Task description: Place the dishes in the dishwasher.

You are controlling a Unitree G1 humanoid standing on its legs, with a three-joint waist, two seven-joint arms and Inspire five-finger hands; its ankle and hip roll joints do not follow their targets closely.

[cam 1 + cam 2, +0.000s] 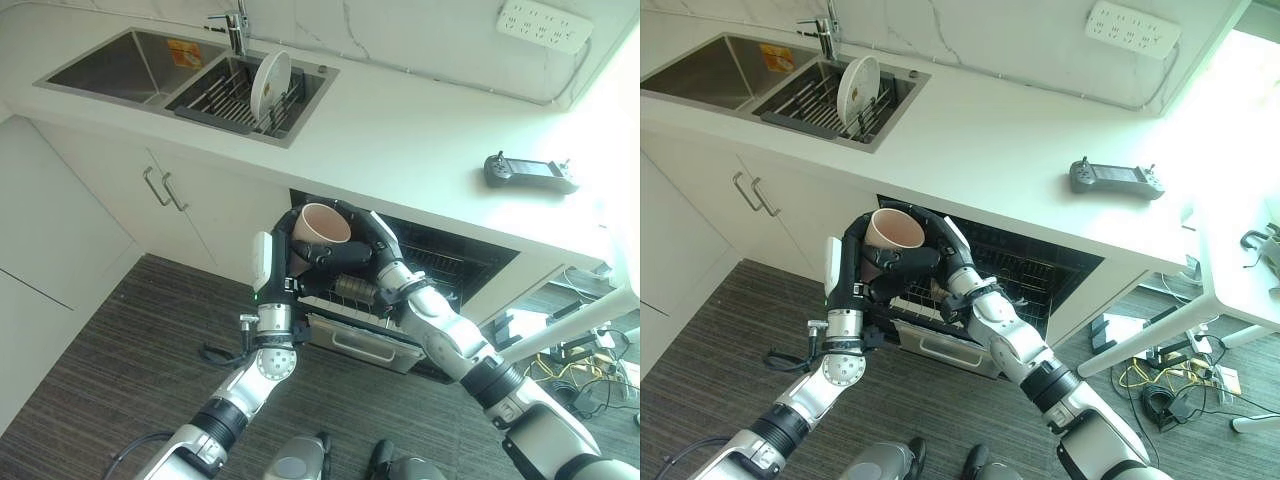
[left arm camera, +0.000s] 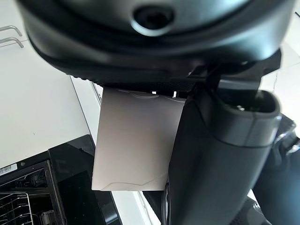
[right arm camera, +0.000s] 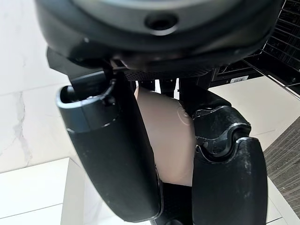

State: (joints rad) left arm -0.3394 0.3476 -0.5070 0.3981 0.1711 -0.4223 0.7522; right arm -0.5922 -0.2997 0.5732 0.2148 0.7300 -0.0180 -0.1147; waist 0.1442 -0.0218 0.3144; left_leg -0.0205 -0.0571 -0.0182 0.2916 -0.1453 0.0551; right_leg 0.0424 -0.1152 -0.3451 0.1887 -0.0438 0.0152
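Both hands are meeting on a beige cup (image 1: 325, 224), mouth up, tilted a bit toward the camera, interior looking empty. It is sitting in front of the counter edge, above the pulled-out dishwasher rack (image 1: 352, 300). Left hand (image 1: 292, 245) is wrapping the cup from the robot's left, thumb and fingers curled round its wall, as the left wrist view is showing (image 2: 136, 145). Right hand (image 1: 368, 252) is gripping from the other side, fingers curled over the cup's body (image 3: 166, 140). The dishwasher (image 1: 440, 262) is standing open under the counter, its dark cavity and wire rack showing; cannot tell what is loaded in the rack. On the far left, a double sink (image 1: 110, 68): the near basin is holding a dark drying rack (image 1: 225, 98) with one white plate (image 1: 270, 84) standing on edge in it, faucet (image 1: 236, 28) behind. White countertop (image 1: 400, 140) is carrying a dark handheld controller (image 1: 530, 172) toward the right. White power strip (image 1: 545, 25) is mounted on the marble-look wall. White cabinet doors with metal handles (image 1: 165, 188) are below the sink; the floor (image 1: 110, 360) is dark and striped.
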